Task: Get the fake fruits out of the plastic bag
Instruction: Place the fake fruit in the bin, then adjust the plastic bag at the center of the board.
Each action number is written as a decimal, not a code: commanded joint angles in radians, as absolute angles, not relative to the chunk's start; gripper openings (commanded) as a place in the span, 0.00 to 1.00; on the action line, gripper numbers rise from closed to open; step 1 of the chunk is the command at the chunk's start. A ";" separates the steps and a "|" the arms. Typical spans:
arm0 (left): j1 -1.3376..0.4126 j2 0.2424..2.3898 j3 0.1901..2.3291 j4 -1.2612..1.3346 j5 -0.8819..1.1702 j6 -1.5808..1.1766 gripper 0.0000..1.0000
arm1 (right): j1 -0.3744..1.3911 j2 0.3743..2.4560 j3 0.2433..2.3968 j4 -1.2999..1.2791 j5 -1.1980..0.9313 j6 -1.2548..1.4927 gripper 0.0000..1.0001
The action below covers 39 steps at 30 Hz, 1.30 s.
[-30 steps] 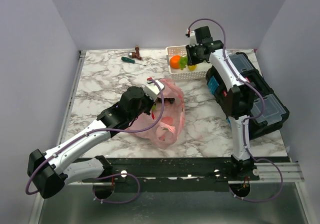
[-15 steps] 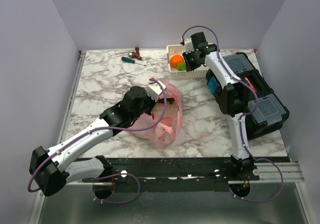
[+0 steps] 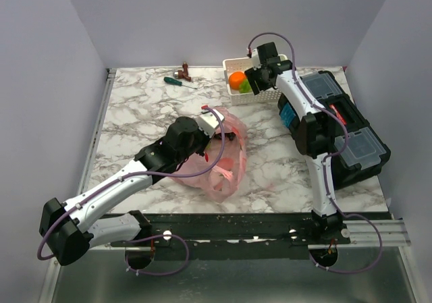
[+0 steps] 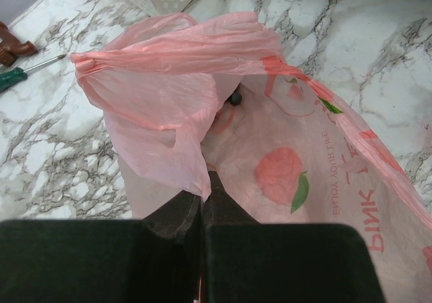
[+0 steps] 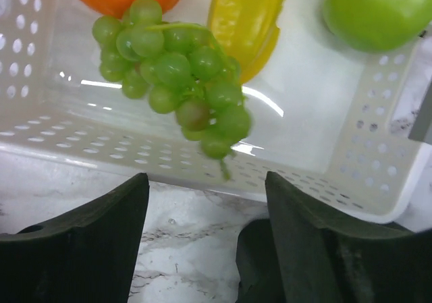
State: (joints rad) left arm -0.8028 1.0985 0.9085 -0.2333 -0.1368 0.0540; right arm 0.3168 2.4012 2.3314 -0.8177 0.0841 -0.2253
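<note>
Just ahead of the spread right fingers (image 5: 317,229), stretched far forward, the green grape bunch (image 5: 182,80) is in the white basket (image 5: 378,175); the raised left fingers (image 4: 179,215) pinch the plastic bag (image 4: 162,114).

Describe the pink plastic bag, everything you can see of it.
The thin, crinkled, translucent pink plastic bag lies slumped on the marbled table. It is printed with a peach picture and red lettering. Its mouth gapes, and a small dark round thing, perhaps a grape, shows just inside. The left gripper is shut on a fold of the bag's rim, holding it up.
</note>
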 commanded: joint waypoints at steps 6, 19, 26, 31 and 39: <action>-0.808 1.081 0.938 -0.228 -0.107 0.040 0.00 | 0.314 2.254 2.291 -0.712 0.237 -0.091 0.79; -0.807 1.043 0.937 -0.234 -0.029 0.019 0.00 | 0.342 1.746 1.674 -0.559 -0.159 0.395 0.79; -0.809 1.042 0.949 -0.244 0.026 0.005 0.00 | 0.484 1.468 1.337 -0.583 -0.099 0.430 0.79; -0.808 1.051 0.958 -0.252 0.045 0.005 0.00 | 0.521 1.262 1.132 -0.618 -0.078 0.506 0.78; -0.810 1.045 0.954 -0.248 0.030 0.006 0.00 | 0.558 1.001 0.854 -0.569 -0.144 0.664 0.74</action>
State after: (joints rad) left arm -0.8055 1.0611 0.9268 -0.2432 0.0113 0.0139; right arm 0.5354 1.0748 0.9417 -0.5903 -0.0982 0.5667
